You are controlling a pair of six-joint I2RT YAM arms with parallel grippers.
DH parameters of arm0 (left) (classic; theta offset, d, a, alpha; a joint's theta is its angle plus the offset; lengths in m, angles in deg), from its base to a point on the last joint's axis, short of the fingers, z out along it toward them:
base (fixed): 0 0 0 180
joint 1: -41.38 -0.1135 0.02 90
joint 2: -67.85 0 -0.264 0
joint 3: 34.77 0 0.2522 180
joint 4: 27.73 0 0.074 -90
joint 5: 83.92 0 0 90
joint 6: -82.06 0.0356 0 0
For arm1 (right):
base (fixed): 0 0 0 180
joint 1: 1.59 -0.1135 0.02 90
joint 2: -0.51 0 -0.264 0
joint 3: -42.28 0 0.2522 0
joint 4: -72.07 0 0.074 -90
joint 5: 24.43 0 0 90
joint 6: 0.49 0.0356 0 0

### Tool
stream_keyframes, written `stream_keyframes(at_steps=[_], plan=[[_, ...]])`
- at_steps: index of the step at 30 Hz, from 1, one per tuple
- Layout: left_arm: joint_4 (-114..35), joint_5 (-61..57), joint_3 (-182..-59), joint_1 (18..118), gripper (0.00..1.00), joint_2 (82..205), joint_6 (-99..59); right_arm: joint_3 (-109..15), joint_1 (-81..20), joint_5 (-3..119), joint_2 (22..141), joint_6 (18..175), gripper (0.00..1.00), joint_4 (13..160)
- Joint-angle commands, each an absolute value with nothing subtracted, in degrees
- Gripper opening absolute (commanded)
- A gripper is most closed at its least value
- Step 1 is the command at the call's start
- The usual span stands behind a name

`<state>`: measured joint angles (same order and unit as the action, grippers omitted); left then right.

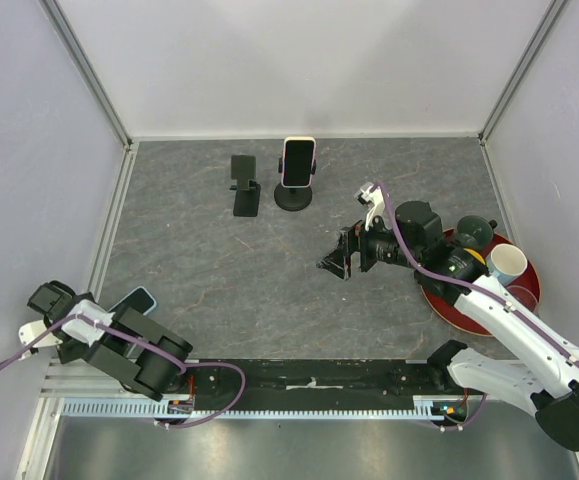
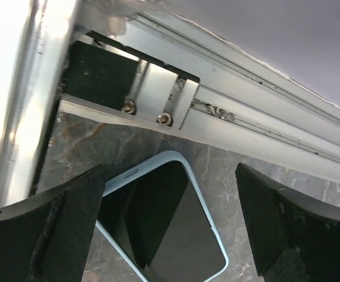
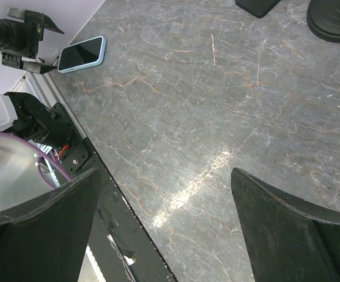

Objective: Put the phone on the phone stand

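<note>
A phone in a light blue case (image 1: 137, 298) lies flat, screen up, at the near left of the table, by the side rail. It also shows in the left wrist view (image 2: 170, 226) and the right wrist view (image 3: 83, 53). My left gripper (image 1: 47, 297) is open and empty, just left of and above the phone, whose top end sits between its fingers (image 2: 58, 229) in the wrist view. An empty black phone stand (image 1: 244, 184) stands at the back. My right gripper (image 1: 341, 262) is open and empty above the table's middle right.
A second stand with a round base (image 1: 294, 195) holds a white-cased phone (image 1: 297, 160) right of the empty stand. A red tray (image 1: 529, 292) at the right holds a white cup (image 1: 507, 263) and a dark cup (image 1: 472, 234). An aluminium rail (image 2: 263, 132) runs along the left edge.
</note>
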<state>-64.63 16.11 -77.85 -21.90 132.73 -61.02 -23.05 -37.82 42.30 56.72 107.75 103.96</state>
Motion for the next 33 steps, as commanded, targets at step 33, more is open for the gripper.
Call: stream_keyframes(at_steps=[33], plan=[[-56.0, -14.4, -67.1, 31.4, 0.95, 122.2, -70.7, -24.9, -38.1, 42.4, 61.1, 112.3, 0.98, 98.1]])
